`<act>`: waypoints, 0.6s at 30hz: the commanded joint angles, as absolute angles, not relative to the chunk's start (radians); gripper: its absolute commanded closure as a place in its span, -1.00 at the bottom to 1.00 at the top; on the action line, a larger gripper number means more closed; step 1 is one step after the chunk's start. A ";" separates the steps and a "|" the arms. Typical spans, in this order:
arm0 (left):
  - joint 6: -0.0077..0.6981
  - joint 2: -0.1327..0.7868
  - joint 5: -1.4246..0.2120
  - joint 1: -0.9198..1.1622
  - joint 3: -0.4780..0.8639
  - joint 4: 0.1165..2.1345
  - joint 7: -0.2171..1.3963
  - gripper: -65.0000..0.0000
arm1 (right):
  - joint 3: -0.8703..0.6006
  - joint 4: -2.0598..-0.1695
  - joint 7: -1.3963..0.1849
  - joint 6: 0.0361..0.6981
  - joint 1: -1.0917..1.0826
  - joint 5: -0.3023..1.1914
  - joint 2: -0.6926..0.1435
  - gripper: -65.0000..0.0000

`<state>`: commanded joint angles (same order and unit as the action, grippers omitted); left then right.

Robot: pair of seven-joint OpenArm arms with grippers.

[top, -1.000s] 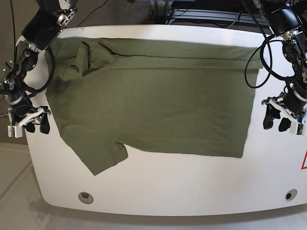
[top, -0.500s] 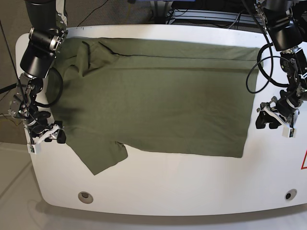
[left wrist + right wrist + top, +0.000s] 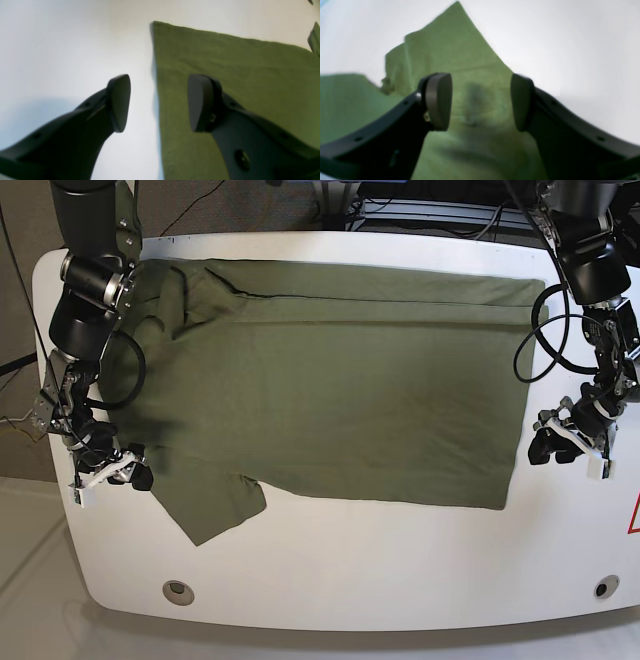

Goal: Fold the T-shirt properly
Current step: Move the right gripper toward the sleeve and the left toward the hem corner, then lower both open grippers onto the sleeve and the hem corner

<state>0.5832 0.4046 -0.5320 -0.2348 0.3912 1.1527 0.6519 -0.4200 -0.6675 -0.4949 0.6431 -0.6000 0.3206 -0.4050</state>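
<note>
The olive-green T-shirt (image 3: 330,385) lies spread flat across the white table (image 3: 380,560), with one sleeve (image 3: 210,505) pointing to the front left. My left gripper (image 3: 552,448) is low at the shirt's right edge, open. In the left wrist view its fingers (image 3: 120,102) straddle that edge of the T-shirt (image 3: 225,62), one over cloth, one over bare table. My right gripper (image 3: 128,476) is low at the shirt's left edge by the sleeve, open. The right wrist view shows the T-shirt (image 3: 460,57) lying between and below the two fingers (image 3: 440,100).
A second sleeve is bunched at the back left corner (image 3: 165,300). Two round holes sit in the table's front, at the left (image 3: 179,590) and the right (image 3: 603,587). Cables and dark equipment lie behind the table's far edge (image 3: 420,210).
Both grippers have come inward and down to the T-shirt's edges: the right one toward the front sleeve, the left one toward the right hem. The shirt itself has not moved.
</note>
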 joint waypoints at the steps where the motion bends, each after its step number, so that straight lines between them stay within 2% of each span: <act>1: 0.587 0.402 -0.534 -0.230 0.394 1.159 0.657 -0.05 | -0.412 -0.629 -0.475 0.638 -0.619 0.315 -0.409 -0.11; 9: 0.585 0.400 -0.539 -0.229 0.395 1.163 0.668 -0.06 | -0.405 -0.496 -0.408 0.628 -0.669 0.281 -0.416 -0.12; 11: 0.580 0.396 -0.536 -0.226 0.384 1.158 0.654 -0.06 | -0.379 -0.405 -0.369 0.610 -0.702 0.266 -0.420 -0.12; 18: 0.582 0.388 -0.520 -0.234 0.383 1.098 0.637 -0.09 | -0.362 -0.388 -0.363 0.602 -0.699 0.268 -0.422 -0.11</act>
<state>0.5816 0.3882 -0.5200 -0.2341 0.3831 1.0983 0.6365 -0.3622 -0.3878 -0.3632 0.6020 -0.6989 0.2680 -0.4223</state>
